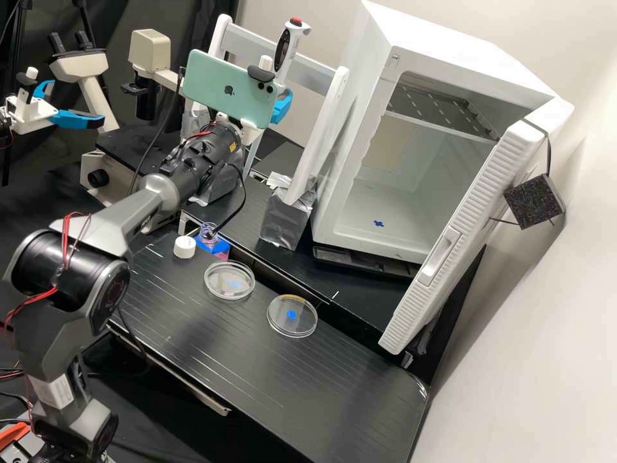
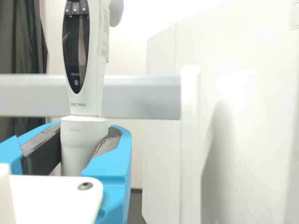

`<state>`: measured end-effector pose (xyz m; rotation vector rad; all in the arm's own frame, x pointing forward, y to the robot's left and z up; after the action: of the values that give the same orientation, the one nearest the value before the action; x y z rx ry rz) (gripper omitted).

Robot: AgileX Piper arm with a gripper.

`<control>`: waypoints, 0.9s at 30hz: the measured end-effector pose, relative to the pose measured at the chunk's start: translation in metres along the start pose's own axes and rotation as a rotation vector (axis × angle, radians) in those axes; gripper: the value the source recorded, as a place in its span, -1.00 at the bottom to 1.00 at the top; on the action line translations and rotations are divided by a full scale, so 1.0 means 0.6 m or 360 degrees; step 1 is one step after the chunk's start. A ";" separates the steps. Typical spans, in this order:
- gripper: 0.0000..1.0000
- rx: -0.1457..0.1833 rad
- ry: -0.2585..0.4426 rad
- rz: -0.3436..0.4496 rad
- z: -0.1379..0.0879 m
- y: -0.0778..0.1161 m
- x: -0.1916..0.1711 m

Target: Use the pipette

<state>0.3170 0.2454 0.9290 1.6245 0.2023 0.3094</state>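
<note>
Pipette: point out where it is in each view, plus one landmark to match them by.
High view: the pipette stands top centre, beside the mint-green phone.
Wrist view: the pipette is between the blue fingers.
Shared landmark: the pale crossbar behind the pipette.

Near side free; far side obstructed.
Free lane: surface (image 1: 257,373) before the petri dishes (image 1: 277,320). Obstacles near the hand (image 1: 281,108): rack crossbar (image 1: 318,76), rack upright (image 1: 321,135). Farther right: open cabinet door (image 1: 475,222).
</note>
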 end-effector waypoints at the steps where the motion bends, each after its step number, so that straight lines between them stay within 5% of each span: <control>1: -1.00 0.0010 0.0012 0.0013 0.001 0.001 -0.006; 8: -1.00 0.0081 0.0099 0.0084 0.018 -0.005 -0.068; 27: -1.00 0.0066 0.0109 -0.0003 0.078 -0.081 -0.154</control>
<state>0.2474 0.1761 0.8707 1.6559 0.2639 0.3619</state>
